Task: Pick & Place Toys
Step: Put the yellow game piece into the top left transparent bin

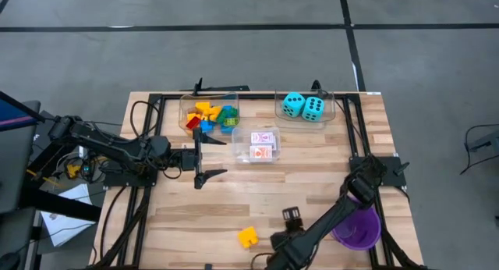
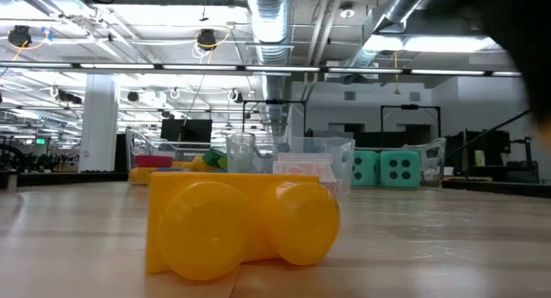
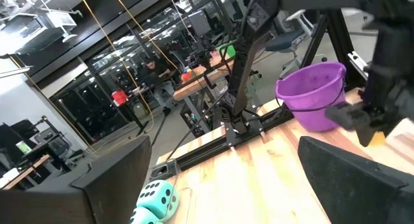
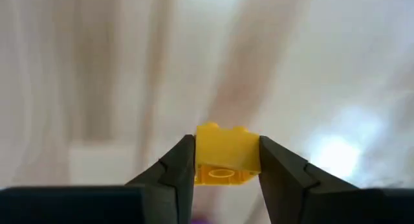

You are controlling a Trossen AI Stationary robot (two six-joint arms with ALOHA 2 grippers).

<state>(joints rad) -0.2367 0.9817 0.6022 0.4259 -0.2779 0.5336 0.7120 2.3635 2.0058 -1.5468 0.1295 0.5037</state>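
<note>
Now yellow brick (image 4: 225, 158) between right fingers (image 4: 173, 166).

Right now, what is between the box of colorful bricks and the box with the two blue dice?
Only bare wooden table lies between the brick bin and the dice bin, seen from above; the card box sits nearer the front.

One yellow brick (image 1: 248, 237) sits on the table's near edge; another yellow brick (image 4: 226, 156) is pinched between dark fingers. Mixed bricks (image 1: 209, 117), two turquoise dice (image 1: 304, 107) and card packs (image 1: 263, 144) sit in clear bins.
</note>
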